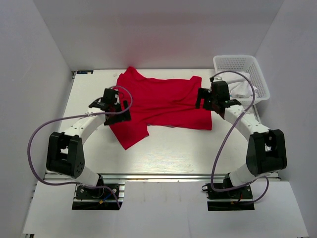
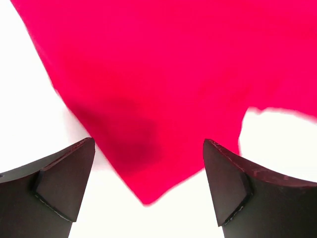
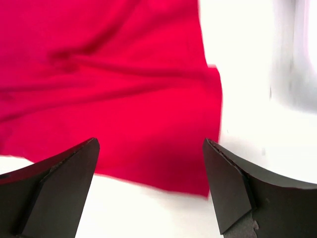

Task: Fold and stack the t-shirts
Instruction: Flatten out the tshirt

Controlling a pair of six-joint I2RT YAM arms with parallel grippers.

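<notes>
Right end effector (image 1: 202,102) gapes over t-shirt (image 1: 163,101) beside basket (image 1: 237,58), contents unclear.

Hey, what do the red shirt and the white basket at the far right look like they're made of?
The red t-shirt looks like thin, soft knit cloth with a matte finish, possibly cotton or a blend: it lies limp, with soft creases and wavy edges. The white basket looks like rigid moulded plastic: its walls are a regular open mesh that holds its shape.

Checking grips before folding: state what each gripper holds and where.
Nothing is held. The left gripper and right gripper are both open above the red t-shirt.
</notes>
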